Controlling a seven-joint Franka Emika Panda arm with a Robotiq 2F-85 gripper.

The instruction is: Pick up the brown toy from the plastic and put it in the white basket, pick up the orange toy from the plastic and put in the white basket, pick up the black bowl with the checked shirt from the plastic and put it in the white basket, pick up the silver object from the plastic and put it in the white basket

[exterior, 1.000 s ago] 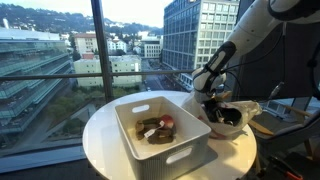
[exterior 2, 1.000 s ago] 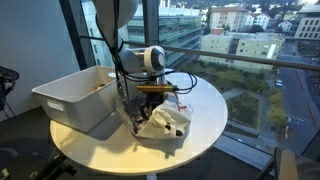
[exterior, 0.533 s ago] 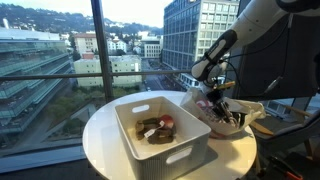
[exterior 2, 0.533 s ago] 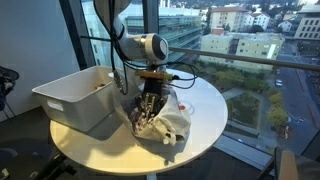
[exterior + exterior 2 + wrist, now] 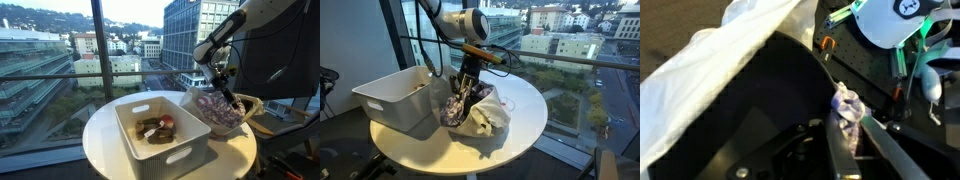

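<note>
Gripper [image 5: 468, 84] risen, clamped on checked shirt [image 5: 455, 106], centre frame; thin pinch may slip; black bowl [image 5: 760, 110] may stay behind.

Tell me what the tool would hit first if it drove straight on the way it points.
Beyond the checked shirt pinched in the tool, which slants down and out past the table edge, the black chair seat lies first in line; depth is hard to judge.

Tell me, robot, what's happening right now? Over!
Gripper shut on checked shirt. Shirt hangs above the plastic, beside white basket. Path to basket looks clear.
</note>
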